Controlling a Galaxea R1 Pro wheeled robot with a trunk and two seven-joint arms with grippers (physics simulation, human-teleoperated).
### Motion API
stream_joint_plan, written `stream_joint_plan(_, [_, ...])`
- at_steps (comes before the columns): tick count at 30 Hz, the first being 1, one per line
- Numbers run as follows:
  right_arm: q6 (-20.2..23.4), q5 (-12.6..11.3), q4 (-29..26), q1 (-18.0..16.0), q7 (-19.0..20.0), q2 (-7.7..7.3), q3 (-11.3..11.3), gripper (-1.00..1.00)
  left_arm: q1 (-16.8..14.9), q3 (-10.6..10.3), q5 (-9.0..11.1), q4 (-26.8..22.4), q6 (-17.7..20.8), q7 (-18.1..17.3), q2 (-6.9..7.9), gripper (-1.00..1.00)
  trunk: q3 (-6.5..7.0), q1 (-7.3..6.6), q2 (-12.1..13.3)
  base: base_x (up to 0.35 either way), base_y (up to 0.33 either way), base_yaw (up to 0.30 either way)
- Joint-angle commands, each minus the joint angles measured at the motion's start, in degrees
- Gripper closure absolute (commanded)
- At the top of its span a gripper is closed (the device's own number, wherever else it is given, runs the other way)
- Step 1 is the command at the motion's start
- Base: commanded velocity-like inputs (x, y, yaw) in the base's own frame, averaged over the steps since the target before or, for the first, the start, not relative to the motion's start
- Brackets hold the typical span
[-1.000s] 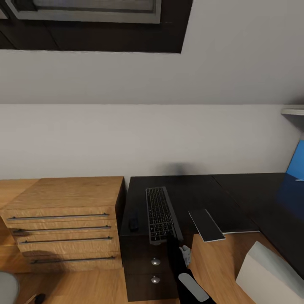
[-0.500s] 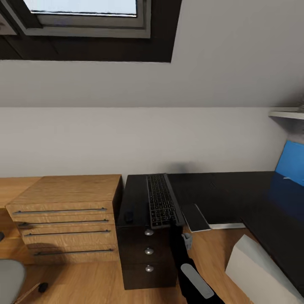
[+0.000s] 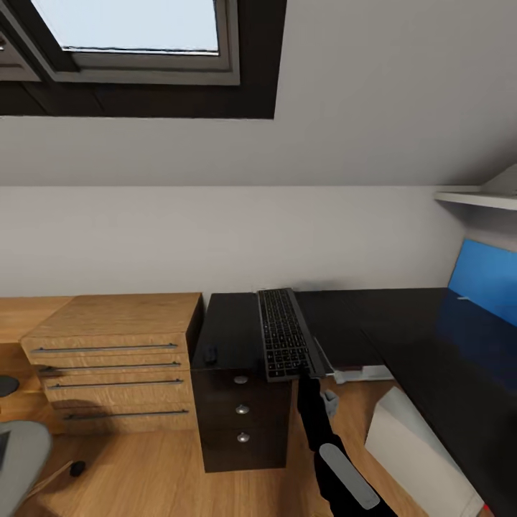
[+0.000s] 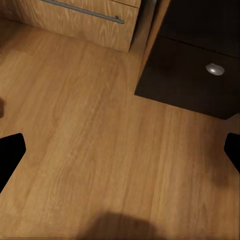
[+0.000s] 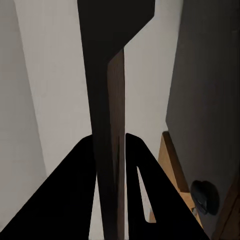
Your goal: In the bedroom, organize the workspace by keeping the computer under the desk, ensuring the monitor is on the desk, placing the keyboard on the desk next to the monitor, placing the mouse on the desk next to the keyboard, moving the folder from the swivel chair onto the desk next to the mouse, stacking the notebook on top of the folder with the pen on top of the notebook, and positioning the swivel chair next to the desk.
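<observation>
My right pincer [image 3: 310,373] grips the near short edge of the keyboard [image 3: 285,332]; the right wrist view shows its two fingers [image 5: 142,185] closed on the thin slab [image 5: 107,125]. The keyboard lies over the black drawer unit [image 3: 237,402], at the left end of the counter [image 3: 402,337]. My left pincer [image 4: 120,150] stands wide above bare plank floor [image 4: 85,150].

To do this step well, I judge that I should lift the keyboard level, since an end grip lets the far end sag, and carry it rightward along the counter toward the blue back panel [image 3: 488,280], keeping clear of the mouse [image 3: 211,353] on the drawer unit.

Count: one keyboard; one mouse; one white-grey computer [image 3: 416,452] on the floor to the right; one wooden drawer chest [image 3: 108,352] with four handles; three round knobs on the drawer unit; one skylight [image 3: 129,29]; a grey seat edge [image 3: 18,459], probably the swivel chair.
</observation>
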Motion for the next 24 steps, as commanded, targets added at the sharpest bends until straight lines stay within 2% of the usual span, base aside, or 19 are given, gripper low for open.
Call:
stream_joint_plan(1, [-0.39,-0.54,0.02,-0.07,-0.11,-0.07,0.22,1.0,0.01,-0.31,0.56,-0.1,-0.09,0.47,0.07,-1.0,0.13,-0.23,0.38,-0.075,-0.013,0.0])
stream_joint_plan(7, [-0.56,-0.64,-0.08,-0.07,-2.18,-0.73,0.09,1.0,0.01,-0.57,0.24,-0.13,-0.17,0.53,-0.02,-1.0,1.21,-1.55,2.78,-0.272,-0.085,0.0])
stream_joint_plan(8, [-0.56,-0.64,-0.08,-0.07,-2.2,-0.77,0.05,1.0,0.01,-0.59,-0.24,-0.15,-0.2,0.54,-0.03,-1.0,1.39,-1.77,3.18,-0.329,-0.147,0.0])
stream_joint_plan(9, [-0.56,-0.64,-0.09,-0.07,-2.29,-1.16,-0.02,1.0,0.01,-0.39,-2.86,-0.18,-0.32,0.56,-0.04,-1.0,1.57,-1.99,3.59,-0.332,-0.156,0.0])
stream_joint_plan(18, [-0.48,-0.64,0.03,-0.07,-2.39,-1.51,-0.25,1.0,0.01,-0.42,-3.2,-0.18,-0.31,0.56,-0.11,-1.0,3.19,-3.96,7.2,-0.325,-0.175,0.0])
stream_joint_plan(24, [-0.36,-0.67,0.08,-0.07,-2.86,-1.7,-1.69,1.0,0.01,-0.53,-3.22,-0.15,-0.26,0.59,-0.13,-1.0,4.26,-5.28,9.6,-0.29,-0.237,0.0])
